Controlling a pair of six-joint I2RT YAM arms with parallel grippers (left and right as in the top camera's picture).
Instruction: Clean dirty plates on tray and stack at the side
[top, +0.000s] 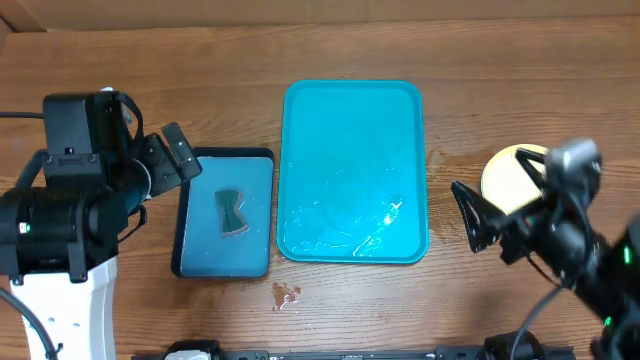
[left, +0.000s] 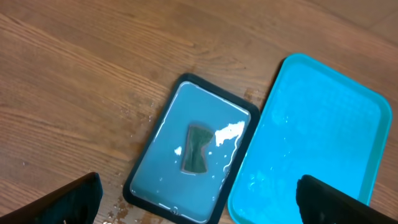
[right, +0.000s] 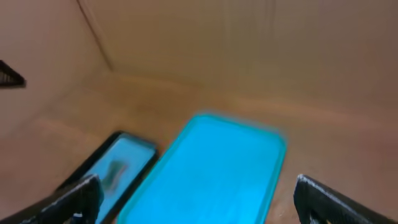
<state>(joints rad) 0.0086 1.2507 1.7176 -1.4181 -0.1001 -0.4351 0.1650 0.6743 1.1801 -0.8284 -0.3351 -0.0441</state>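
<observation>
The large teal tray lies in the middle of the table, wet and with no plates on it; it also shows in the left wrist view and, blurred, in the right wrist view. A plate with a yellow-green rim lies on the table to the right of the tray, mostly hidden by my right arm; I cannot tell how many are stacked there. My left gripper is open and empty above the small tray's left side. My right gripper is open and empty, just right of the teal tray.
A smaller black-rimmed blue tray lies left of the teal tray, holding water and a dark green sponge. Water drops lie on the wood near the front edge.
</observation>
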